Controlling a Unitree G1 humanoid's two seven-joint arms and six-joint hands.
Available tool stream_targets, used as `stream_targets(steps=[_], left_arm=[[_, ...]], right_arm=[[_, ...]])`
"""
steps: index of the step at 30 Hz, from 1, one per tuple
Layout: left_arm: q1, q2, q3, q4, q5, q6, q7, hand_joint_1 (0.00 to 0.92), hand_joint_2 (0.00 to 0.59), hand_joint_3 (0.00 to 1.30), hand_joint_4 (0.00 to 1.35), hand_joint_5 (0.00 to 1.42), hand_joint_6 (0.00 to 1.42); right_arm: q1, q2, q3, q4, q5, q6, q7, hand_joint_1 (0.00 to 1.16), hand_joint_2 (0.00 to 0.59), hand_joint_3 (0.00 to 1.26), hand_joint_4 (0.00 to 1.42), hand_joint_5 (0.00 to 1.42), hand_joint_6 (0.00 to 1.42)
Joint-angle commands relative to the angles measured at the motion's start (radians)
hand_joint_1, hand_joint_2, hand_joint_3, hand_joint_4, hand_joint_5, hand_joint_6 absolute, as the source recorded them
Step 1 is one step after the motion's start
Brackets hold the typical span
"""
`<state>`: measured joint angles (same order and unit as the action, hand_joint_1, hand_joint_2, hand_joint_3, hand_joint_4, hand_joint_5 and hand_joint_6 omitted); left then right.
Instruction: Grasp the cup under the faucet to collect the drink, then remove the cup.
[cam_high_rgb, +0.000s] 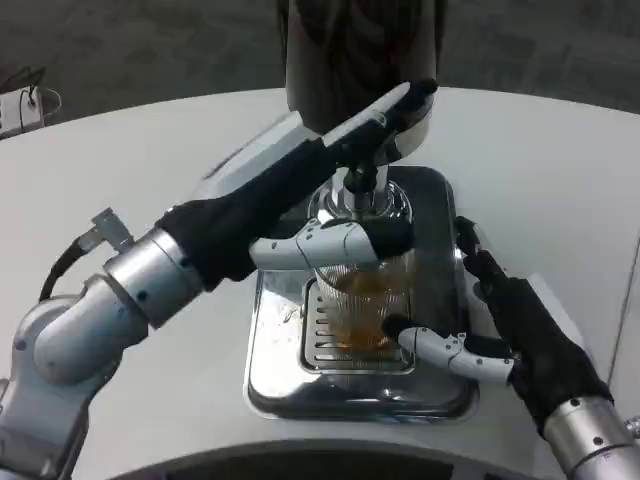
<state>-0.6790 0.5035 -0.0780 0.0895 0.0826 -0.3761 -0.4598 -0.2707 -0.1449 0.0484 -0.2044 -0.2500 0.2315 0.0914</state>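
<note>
Cup (362, 300) between right hand (500, 335) fingers (430, 343) (touching)

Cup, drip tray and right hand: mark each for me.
cup (362, 305), head view, ribbed glass wall above the amber drink.
drip tray (275, 375), head view, bare steel rim at front left.
right hand (520, 335), head view, black back of hand.

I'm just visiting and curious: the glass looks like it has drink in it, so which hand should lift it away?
Probably the right hand: its fingers already lie against the cup on the drip tray. The left hand is up at the faucet.
</note>
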Motion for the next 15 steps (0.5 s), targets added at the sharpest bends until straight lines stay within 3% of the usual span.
stream_targets(steps=[1,8,15], left_arm=[[0.047,-0.023,0.065,-0.016,-0.034,-0.034,0.05,0.0,0.0,0.06,0.0,0.09,0.17],[0.074,-0.047,0.123,-0.035,-0.073,-0.058,0.073,0.0,0.005,0.09,0.06,0.15,0.22],[0.153,-0.043,0.176,-0.108,-0.095,-0.042,0.09,0.0,0.006,0.11,0.09,0.17,0.24]], right_arm=[[-0.011,0.008,0.011,0.001,0.006,-0.007,-0.01,0.82,0.21,0.0,0.0,0.0,0.01],[-0.011,0.01,0.016,-0.002,0.006,-0.005,-0.012,0.82,0.209,0.0,0.0,0.0,0.01],[-0.009,0.016,0.022,-0.01,0.006,-0.007,-0.012,0.82,0.209,0.0,0.0,0.0,0.03]])
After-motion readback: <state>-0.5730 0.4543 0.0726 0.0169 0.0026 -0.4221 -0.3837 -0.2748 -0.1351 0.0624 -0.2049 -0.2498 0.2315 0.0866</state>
